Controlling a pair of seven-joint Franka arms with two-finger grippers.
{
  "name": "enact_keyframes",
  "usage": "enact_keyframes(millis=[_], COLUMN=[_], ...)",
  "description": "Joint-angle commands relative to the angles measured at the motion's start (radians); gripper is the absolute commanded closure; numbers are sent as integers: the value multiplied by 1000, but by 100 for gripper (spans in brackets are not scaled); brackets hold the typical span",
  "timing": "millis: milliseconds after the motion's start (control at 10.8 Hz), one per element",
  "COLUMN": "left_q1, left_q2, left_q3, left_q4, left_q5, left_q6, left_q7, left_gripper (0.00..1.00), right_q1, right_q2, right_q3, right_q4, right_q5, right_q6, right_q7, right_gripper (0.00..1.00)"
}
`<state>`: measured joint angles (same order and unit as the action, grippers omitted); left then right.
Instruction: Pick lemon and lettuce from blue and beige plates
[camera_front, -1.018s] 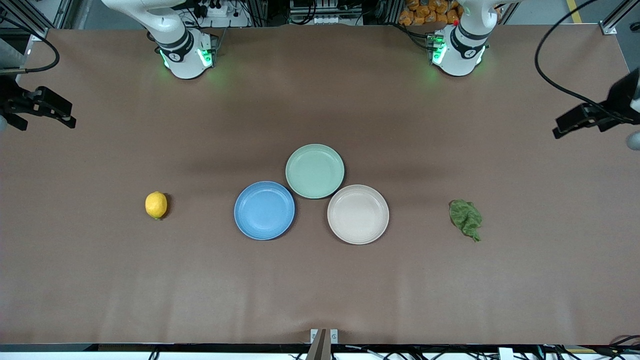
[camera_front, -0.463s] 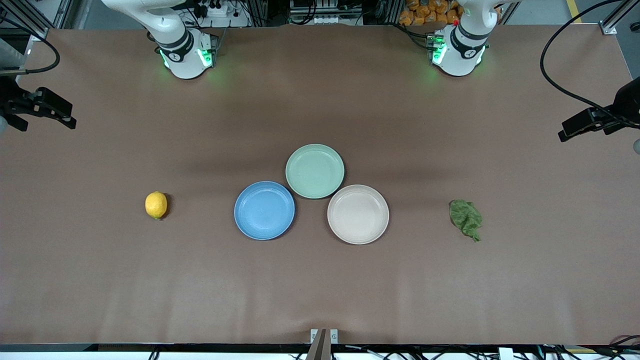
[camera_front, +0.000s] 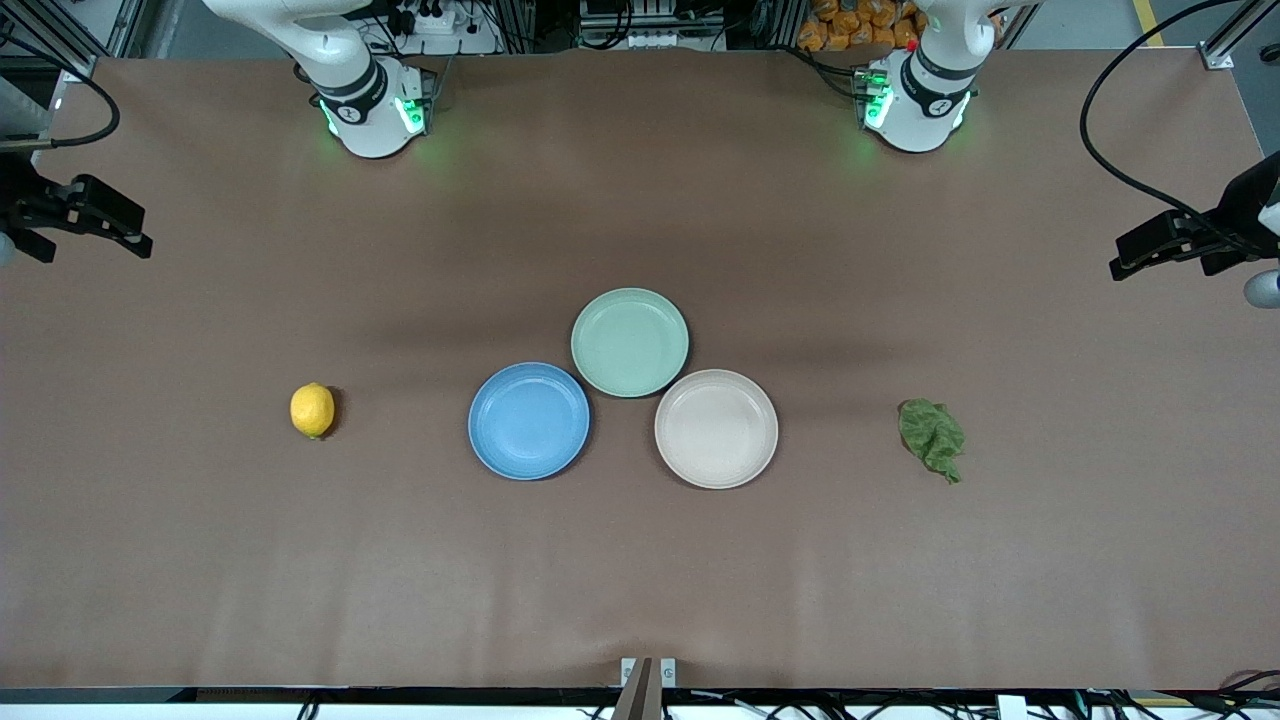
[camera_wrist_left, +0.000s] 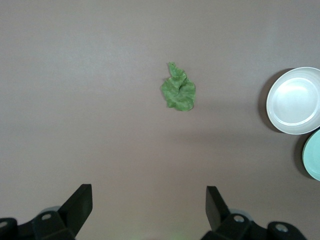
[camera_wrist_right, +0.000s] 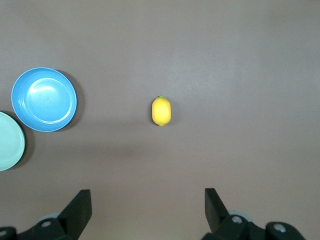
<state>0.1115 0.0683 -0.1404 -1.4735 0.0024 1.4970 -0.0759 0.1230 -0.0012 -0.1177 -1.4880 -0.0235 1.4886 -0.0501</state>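
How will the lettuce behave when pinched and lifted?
The lettuce is one thin, crumpled leaf lying on the table, so it will probably flop and droop when lifted. It looks very light and may shift under a nudge. Its flatness likely demands a low pinch.

The lemon, yellow and oval, lies on the bare desk toward the right arm's end. The blue plate and beige plate sit side by side, both empty. The lettuce, a wrinkled green leaf, lies toward the left arm's end.
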Motion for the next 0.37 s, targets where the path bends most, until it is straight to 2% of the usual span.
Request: enact_keyframes(millis=[0, 278], left_q1=[0, 2], left_q2=[-2, 1], left_q3=[2, -4], left_q4=[-2, -2], left_q5=[-12, -10], left_q6=[8, 20], left_q7=[22, 22], left_gripper=[0, 0], right_q1=[0, 0], right_q2=[3, 3], right_q3=[-2, -2], right_q4=[8, 9], right_q5=[8, 8], right_q6=[-7, -7], right_q7=[1, 1], right_gripper=[0, 0])
